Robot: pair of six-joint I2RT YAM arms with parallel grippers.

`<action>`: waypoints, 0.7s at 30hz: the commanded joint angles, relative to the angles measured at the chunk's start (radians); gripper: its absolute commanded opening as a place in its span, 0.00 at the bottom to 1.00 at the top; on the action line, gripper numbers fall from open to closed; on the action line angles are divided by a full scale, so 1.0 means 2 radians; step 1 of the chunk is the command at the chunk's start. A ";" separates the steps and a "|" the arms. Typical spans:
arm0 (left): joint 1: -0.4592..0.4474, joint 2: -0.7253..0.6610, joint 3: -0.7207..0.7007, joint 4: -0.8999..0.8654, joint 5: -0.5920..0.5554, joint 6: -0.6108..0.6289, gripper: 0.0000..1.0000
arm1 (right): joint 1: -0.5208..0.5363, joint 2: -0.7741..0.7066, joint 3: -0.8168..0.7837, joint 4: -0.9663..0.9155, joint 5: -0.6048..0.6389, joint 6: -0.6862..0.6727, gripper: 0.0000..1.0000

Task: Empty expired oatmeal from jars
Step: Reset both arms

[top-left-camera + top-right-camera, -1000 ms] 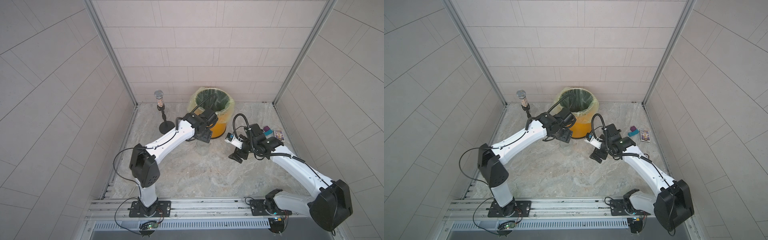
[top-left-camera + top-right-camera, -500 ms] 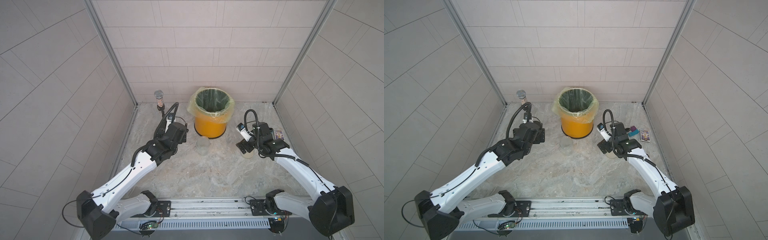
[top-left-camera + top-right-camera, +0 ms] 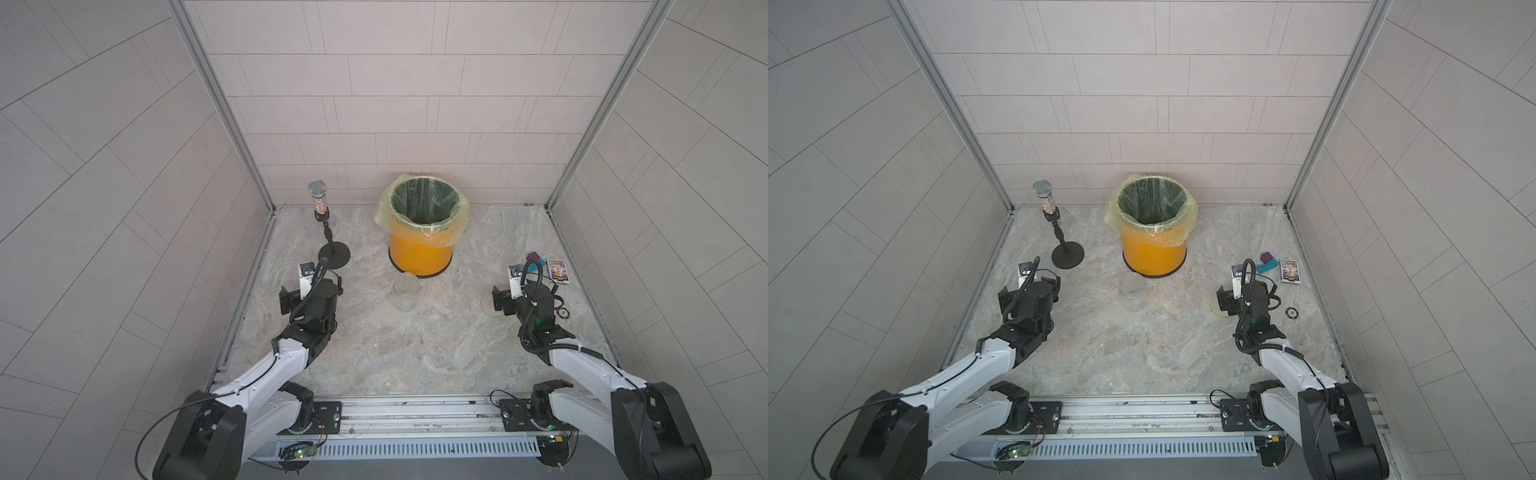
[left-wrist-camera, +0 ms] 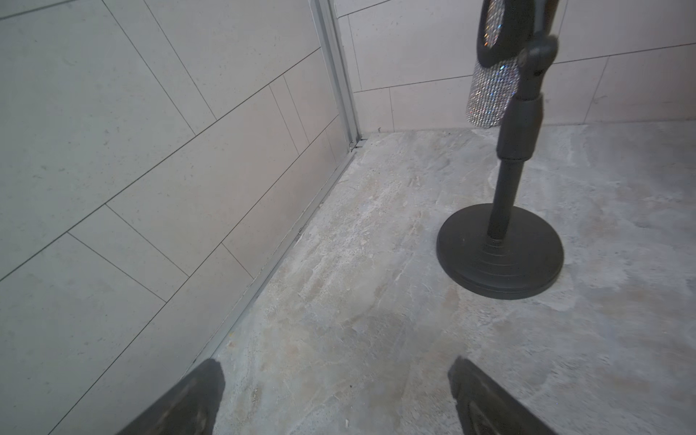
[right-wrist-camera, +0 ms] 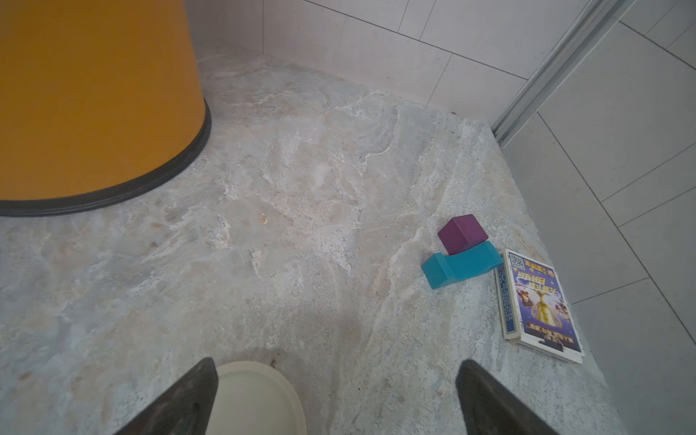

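The jar (image 3: 405, 293) (image 3: 1132, 291), clear and lidless, stands upright on the floor just in front of the orange bin. It looks see-through, and no oatmeal shows in it. Its cream lid (image 5: 260, 399) (image 3: 487, 305) lies flat on the floor, right of the jar. My right gripper (image 5: 337, 371) (image 3: 524, 297) hovers open over the floor, one finger beside the lid, holding nothing. My left gripper (image 4: 335, 371) (image 3: 311, 291) is open and empty over bare floor, left of the jar and near the left wall.
The orange bin (image 3: 419, 249) (image 5: 94, 94) with a yellowish liner stands at the back middle. A microphone on a black stand (image 3: 333, 255) (image 4: 501, 256) is back left. A purple block (image 5: 462, 233), a teal block (image 5: 461, 265) and a card box (image 5: 538, 305) lie by the right wall.
My left arm has swung away from the bin's rim, back and to the left. My right arm has drawn back to the right. Both have settled low near the floor.
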State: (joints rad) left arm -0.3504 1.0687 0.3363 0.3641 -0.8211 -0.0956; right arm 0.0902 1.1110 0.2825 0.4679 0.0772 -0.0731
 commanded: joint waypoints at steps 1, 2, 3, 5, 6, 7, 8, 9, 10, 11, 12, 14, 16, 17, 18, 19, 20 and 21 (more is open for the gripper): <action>0.022 0.056 -0.018 0.158 0.015 0.012 1.00 | -0.010 0.062 0.008 0.131 0.043 0.028 0.99; 0.027 0.081 -0.019 0.176 0.014 0.016 1.00 | -0.012 0.088 0.007 0.164 0.057 0.031 0.99; 0.030 0.102 -0.019 0.200 0.013 0.017 1.00 | -0.016 0.109 0.008 0.185 0.067 0.043 0.99; 0.036 0.142 -0.035 0.286 0.027 0.037 1.00 | -0.019 0.127 0.028 0.169 0.067 0.054 0.99; 0.043 0.155 -0.037 0.313 0.048 0.052 1.00 | -0.021 0.127 0.039 0.145 0.060 0.057 0.99; 0.045 0.168 -0.032 0.324 0.052 0.066 1.00 | -0.022 0.133 0.045 0.137 0.059 0.061 0.99; 0.050 0.180 -0.027 0.330 0.062 0.072 1.00 | -0.021 0.150 0.042 0.158 0.060 0.063 0.99; 0.058 0.191 -0.026 0.337 0.082 0.072 1.00 | -0.021 0.168 0.034 0.195 0.065 0.068 0.99; 0.069 0.204 -0.027 0.349 0.100 0.072 1.00 | -0.021 0.196 0.027 0.242 0.070 0.071 0.99; 0.077 0.218 -0.030 0.366 0.109 0.062 1.00 | -0.021 0.227 0.017 0.299 0.069 0.067 1.00; 0.085 0.233 -0.032 0.380 0.130 0.055 1.00 | -0.021 0.242 0.009 0.329 0.057 0.062 1.00; 0.090 0.285 -0.039 0.453 0.171 0.076 1.00 | -0.016 0.226 0.002 0.315 0.033 0.049 0.99; 0.089 0.272 -0.025 0.399 0.183 0.075 1.00 | -0.016 0.235 0.015 0.305 0.064 0.057 0.99; 0.093 0.252 -0.008 0.342 0.197 0.069 1.00 | -0.016 0.238 0.029 0.283 0.094 0.069 0.99; 0.095 0.243 0.004 0.309 0.205 0.069 1.00 | -0.018 0.228 0.038 0.249 0.098 0.076 0.99; 0.099 0.242 0.006 0.302 0.211 0.067 1.00 | -0.018 0.222 0.045 0.223 0.097 0.079 0.99; 0.099 0.247 0.003 0.317 0.212 0.066 1.00 | -0.018 0.222 0.045 0.226 0.096 0.080 0.99; 0.100 0.258 -0.002 0.343 0.214 0.068 1.00 | -0.018 0.228 0.041 0.243 0.096 0.079 0.99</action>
State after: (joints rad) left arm -0.1631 1.5803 0.3172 1.0210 -0.4534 0.0345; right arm 0.0559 1.5761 0.3550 0.9558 0.2253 0.0414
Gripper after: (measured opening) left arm 0.996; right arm 0.994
